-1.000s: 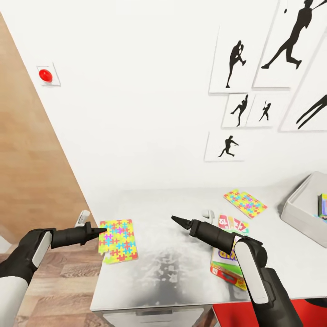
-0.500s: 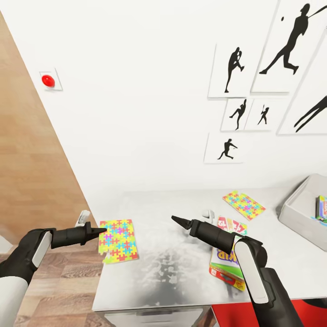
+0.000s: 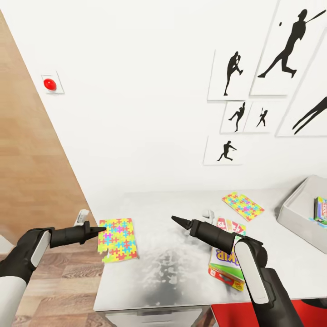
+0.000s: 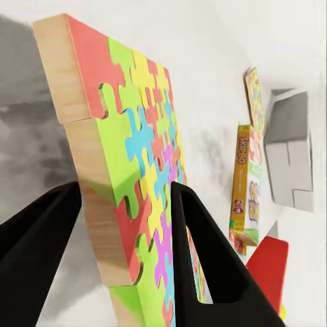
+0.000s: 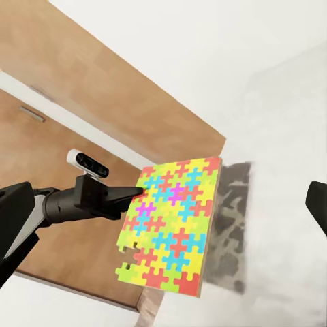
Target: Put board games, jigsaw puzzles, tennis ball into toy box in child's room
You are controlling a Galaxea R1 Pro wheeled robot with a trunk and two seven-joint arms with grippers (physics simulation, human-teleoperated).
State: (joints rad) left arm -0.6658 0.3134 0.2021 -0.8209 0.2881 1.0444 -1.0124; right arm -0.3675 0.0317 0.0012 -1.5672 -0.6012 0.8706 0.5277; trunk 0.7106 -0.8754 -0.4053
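We found the left gripper (image 3: 101, 230) closed on the near jigsaw puzzle (image 3: 118, 240), its two fingers pinching the puzzle's edge, as the left wrist view confirmed (image 4: 129, 204). The puzzle hung at the left end of the bench (image 3: 181, 268), partly past its edge; we judged it lifted, not resting, though the head view alone left this uncertain.

The right gripper (image 3: 175, 220) hovered over the middle of the bench, holding nothing we could see; we could not tell whether its jaws were apart or together.

The second jigsaw puzzle (image 3: 242, 205) lay flat near the back of the bench. A thick red-yellow-green board game (image 3: 225, 261) lay nearer the front, partly behind the right arm. The toy box (image 3: 295, 213) stood at the right end, well apart from the held puzzle, with one printed box (image 3: 321, 210) already inside. The tennis ball was not identified.

In our judgement the step in hand was carrying the first puzzle to the toy box. The next move called for a long rightward traverse, keeping the thin piece firmly pinched and clear of the right arm.
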